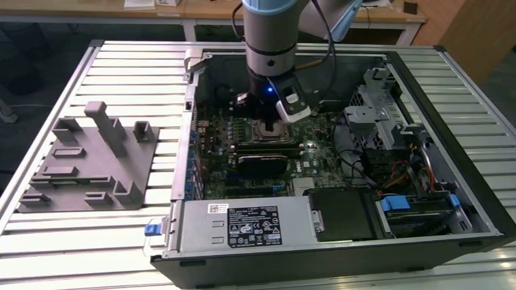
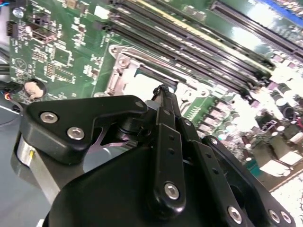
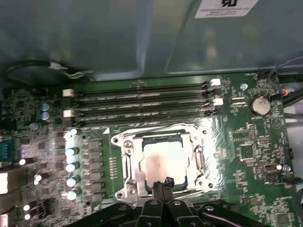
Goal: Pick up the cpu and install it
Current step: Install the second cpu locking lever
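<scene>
The cpu (image 3: 163,163) sits in the socket (image 3: 127,163) beneath the closed gripper (image 3: 163,185).

My hand (image 3: 162,185) covered the near edge of the cpu (image 3: 161,165) in the first wrist view; its top was glared out. In the exterior view my arm (image 1: 270,42) hid the socket (image 1: 269,128) partly.

Little print can be read. A white and black label (image 1: 251,226) on the near grey power supply box (image 1: 241,225) carries text (perhaps ratings), too small to make out.
</scene>
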Motion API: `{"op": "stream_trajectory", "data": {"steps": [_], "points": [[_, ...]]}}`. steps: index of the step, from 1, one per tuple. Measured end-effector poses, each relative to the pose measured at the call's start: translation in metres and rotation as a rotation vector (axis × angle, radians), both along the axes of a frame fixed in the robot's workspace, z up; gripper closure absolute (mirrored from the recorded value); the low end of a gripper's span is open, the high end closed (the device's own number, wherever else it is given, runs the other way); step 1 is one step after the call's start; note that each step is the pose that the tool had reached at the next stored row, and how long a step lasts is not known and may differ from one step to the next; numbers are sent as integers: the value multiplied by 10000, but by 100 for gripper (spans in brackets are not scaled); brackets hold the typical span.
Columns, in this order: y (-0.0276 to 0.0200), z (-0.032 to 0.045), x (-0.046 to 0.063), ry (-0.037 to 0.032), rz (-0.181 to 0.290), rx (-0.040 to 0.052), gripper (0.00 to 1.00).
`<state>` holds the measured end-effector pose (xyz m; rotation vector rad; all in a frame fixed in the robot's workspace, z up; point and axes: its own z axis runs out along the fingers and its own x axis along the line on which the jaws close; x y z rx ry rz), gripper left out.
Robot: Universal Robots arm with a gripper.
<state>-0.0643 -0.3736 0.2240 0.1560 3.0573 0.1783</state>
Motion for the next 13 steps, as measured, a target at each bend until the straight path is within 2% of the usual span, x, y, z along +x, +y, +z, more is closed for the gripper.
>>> {"op": "stream_trajectory", "data": {"steps": [6,13], "points": [[79,-6,92,1,-2,-122,89],[80,-6,93,-1,-1,-123,89]]}}
